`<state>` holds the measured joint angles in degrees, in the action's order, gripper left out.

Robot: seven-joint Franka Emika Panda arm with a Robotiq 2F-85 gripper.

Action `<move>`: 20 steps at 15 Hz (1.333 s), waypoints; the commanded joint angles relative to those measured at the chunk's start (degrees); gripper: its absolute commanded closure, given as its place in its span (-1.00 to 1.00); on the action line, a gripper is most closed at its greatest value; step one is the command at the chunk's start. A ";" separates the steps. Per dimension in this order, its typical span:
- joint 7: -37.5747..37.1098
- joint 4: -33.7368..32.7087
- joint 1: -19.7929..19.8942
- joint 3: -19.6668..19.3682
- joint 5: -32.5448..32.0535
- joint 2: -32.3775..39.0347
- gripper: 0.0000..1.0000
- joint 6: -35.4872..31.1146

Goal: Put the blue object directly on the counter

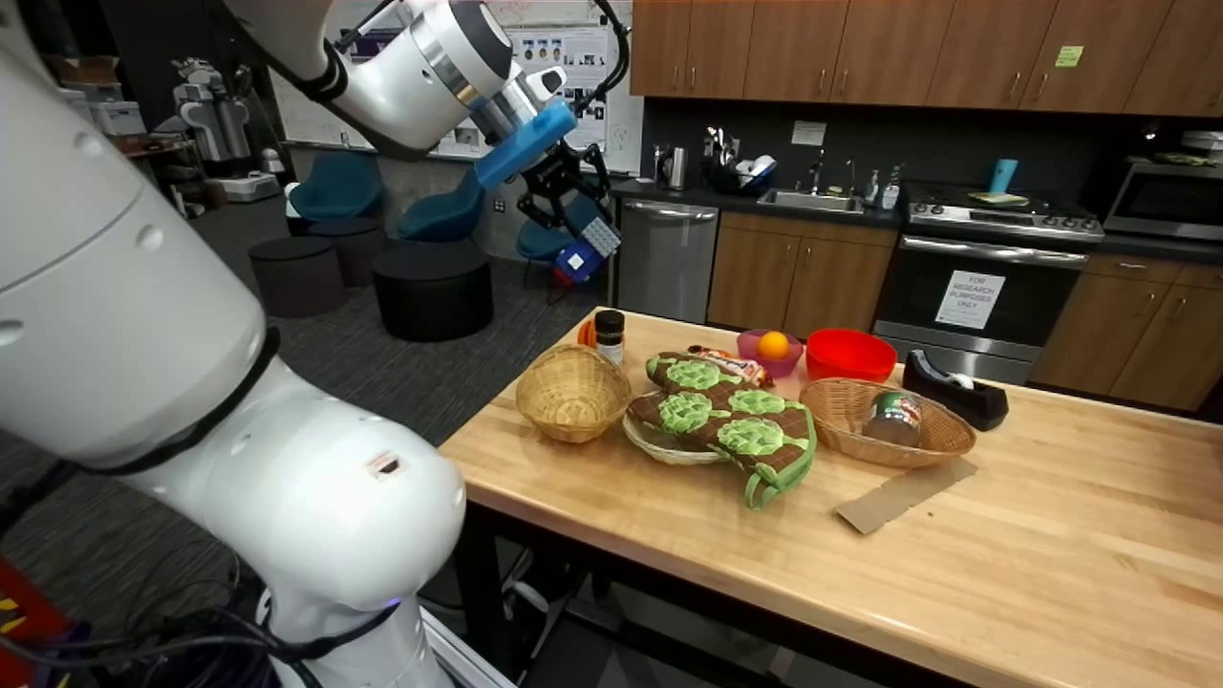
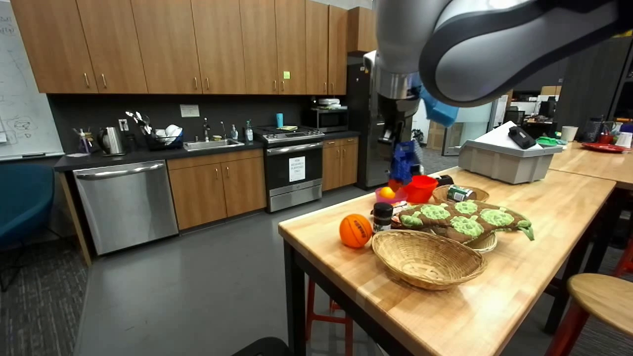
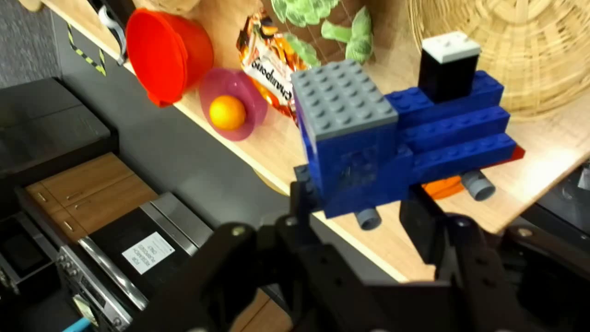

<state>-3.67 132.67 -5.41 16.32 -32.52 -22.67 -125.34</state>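
Observation:
The blue object is a dark-blue toy-brick vehicle with a grey studded roof, a black-and-white stack and grey pegs. In the wrist view the blue object (image 3: pixel 368 170) sits between the fingers of my gripper (image 3: pixel 357 198), which is shut on its cab end. In both exterior views the blue object (image 1: pixel 581 258) (image 2: pixel 404 160) hangs tilted in the air under my gripper (image 1: pixel 573 215) (image 2: pixel 394 136). A small red part shows at its end. The counter (image 1: pixel 1070 535) is the light-brown wooden top, also in an exterior view (image 2: pixel 499 306), and lies below the held object.
On the counter are a wicker basket (image 1: pixel 573 397), green-brown oven mitts (image 1: pixel 731 406) over another basket, a black-capped jar (image 1: pixel 609 336), an orange ball (image 2: pixel 355 230), a snack bag (image 3: pixel 272 69), a purple bowl (image 3: pixel 249 92), a red bowl (image 1: pixel 850 354), a tape dispenser (image 1: pixel 955 392) and cardboard (image 1: pixel 903 495).

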 commanded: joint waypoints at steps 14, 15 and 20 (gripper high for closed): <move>13.55 -48.31 -8.15 -5.93 -6.49 47.49 -0.55 14.39; 13.78 -49.41 -8.38 -6.38 -6.29 48.13 -0.56 14.96; 13.70 -51.78 -8.99 -7.86 -6.31 48.92 -1.00 15.66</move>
<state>8.78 83.58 -13.01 9.90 -39.16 25.50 -111.59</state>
